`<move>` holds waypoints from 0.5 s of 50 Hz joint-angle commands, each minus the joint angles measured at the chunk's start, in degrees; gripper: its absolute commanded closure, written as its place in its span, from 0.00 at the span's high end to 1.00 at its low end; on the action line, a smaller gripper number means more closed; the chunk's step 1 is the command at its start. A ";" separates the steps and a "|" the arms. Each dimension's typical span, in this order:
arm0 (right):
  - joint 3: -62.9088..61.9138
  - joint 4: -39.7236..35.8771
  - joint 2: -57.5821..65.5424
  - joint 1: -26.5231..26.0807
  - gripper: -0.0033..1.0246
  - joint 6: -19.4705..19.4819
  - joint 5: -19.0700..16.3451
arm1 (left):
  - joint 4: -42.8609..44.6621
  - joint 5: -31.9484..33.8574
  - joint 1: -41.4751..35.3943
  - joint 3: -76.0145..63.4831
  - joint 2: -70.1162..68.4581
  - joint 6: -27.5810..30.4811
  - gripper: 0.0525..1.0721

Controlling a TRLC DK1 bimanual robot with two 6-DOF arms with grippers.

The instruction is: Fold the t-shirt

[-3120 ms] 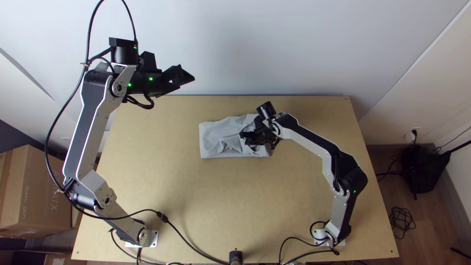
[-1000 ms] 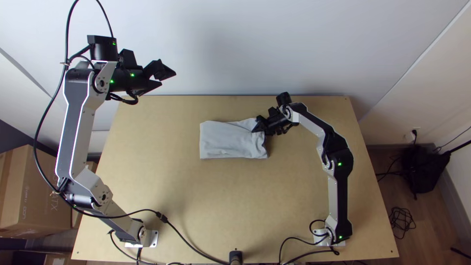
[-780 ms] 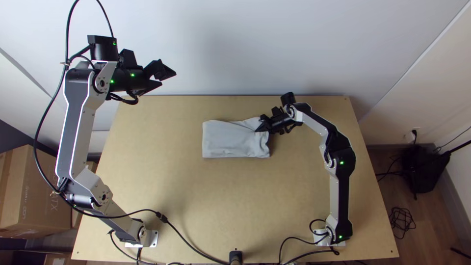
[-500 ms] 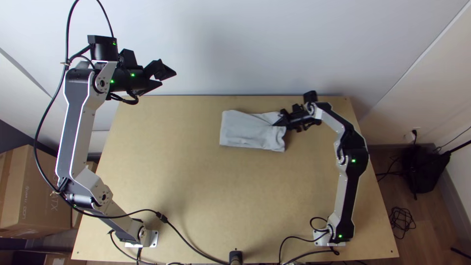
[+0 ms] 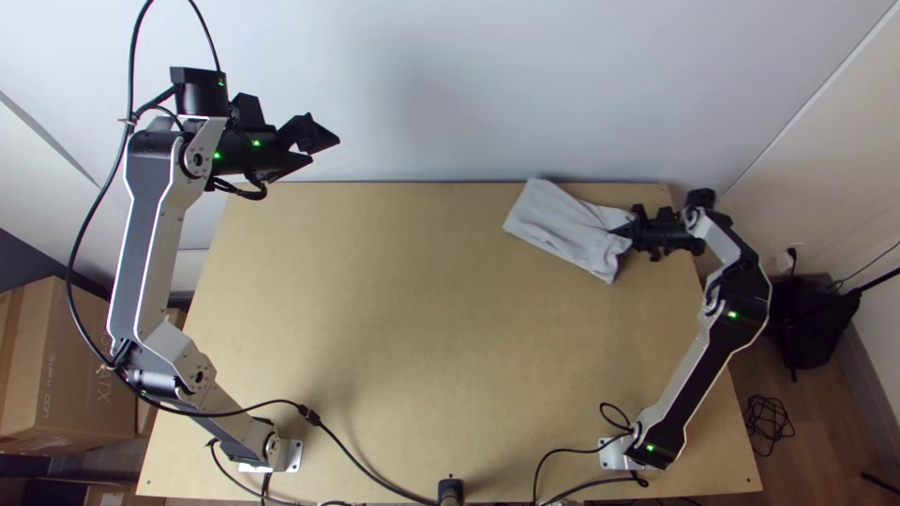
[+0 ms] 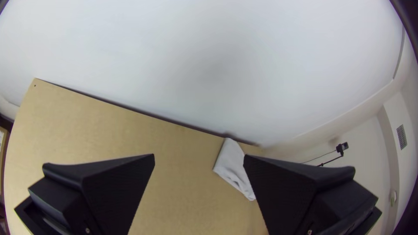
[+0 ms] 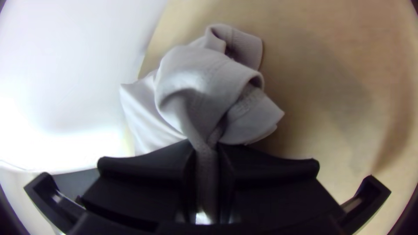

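Left arm: the left arm is raised at the left side of the table. Its pose is nearly the same as one second ago; before that it had swung outward, away from the middle.
Left gripper: the left gripper has its fingers spread with nothing between them, well apart from the cloth.
T-shirt, position: the T-shirt is at the table's far right part, one corner reaching the far edge by the wall. Whether that corner is lifted or overhangs cannot be determined.
T-shirt, change: shifted from the middle of the table toward the far right, and turned from square to the edges to a slant.
T-shirt, condition: a compact folded packet, smooth at its left part, creased and gathered toward the gripped end. The right wrist view shows layers curling over one another near the grip. Fold count cannot be determined.
Right gripper: the right gripper is clamped on a gathered piece of the cloth at the packet's right end.
Right arm: the right arm has swung outward, drawing the packet with it.
Task status: main folding is probably complete; the shift reads as transfer of the packet to a set-down place.
Next action: set the packet flat, release, then smooth the pinched end.
Caution: a single-point grip on soft cloth may open the layers or leave the packet skewed.
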 commanded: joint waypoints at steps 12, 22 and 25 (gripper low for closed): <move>4.71 -0.88 1.29 -10.30 0.35 -0.60 1.64 | 0.52 0.04 -0.04 1.74 -0.22 -0.28 0.96; 16.14 -1.94 3.67 -14.34 0.96 1.42 3.13 | 1.14 -0.04 0.84 1.83 -0.84 -0.19 0.96; 18.33 -2.02 3.67 -15.75 0.96 1.33 4.71 | 1.22 -0.04 1.28 1.83 -1.45 -0.19 0.96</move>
